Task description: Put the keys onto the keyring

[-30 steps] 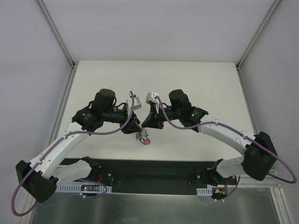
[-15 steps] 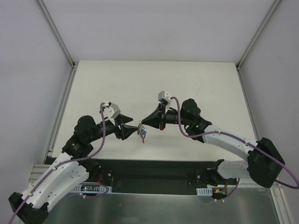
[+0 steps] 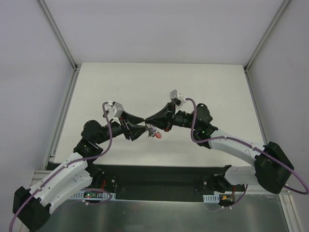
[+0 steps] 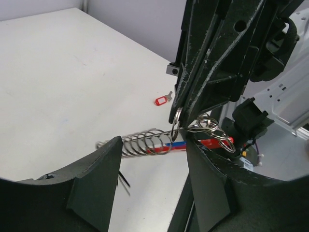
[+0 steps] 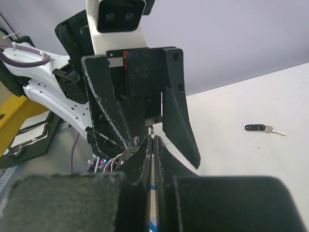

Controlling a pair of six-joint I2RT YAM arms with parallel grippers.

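Note:
My right gripper [image 5: 152, 140] is shut on a thin silver ring of the keyring [image 4: 177, 118], held above the table. Its silver spring [image 4: 145, 142], further rings [image 4: 212, 130] and red clip [image 4: 215, 142] hang from that ring, with a blue piece [image 4: 177, 144] beside the clip. My left gripper [image 4: 153, 145] faces it, open, its fingers [image 5: 104, 113] on either side of the right gripper's tip and gripping nothing. The red-tagged key [image 4: 163, 100] lies on the table, as does the black key [image 5: 260, 128]. From above, the keyring bunch [image 3: 152, 131] dangles between left gripper [image 3: 140, 129] and right gripper [image 3: 150, 123].
The white table [image 3: 159, 87] runs back to grey walls, with metal rails [image 3: 63, 43] at its sides. The arm bases sit on a dark strip [image 3: 154, 176] along the near edge.
My left gripper has opened wider and has turned. The right gripper has turned, and the hanging keyring bunch now sits slightly higher and more to the right.

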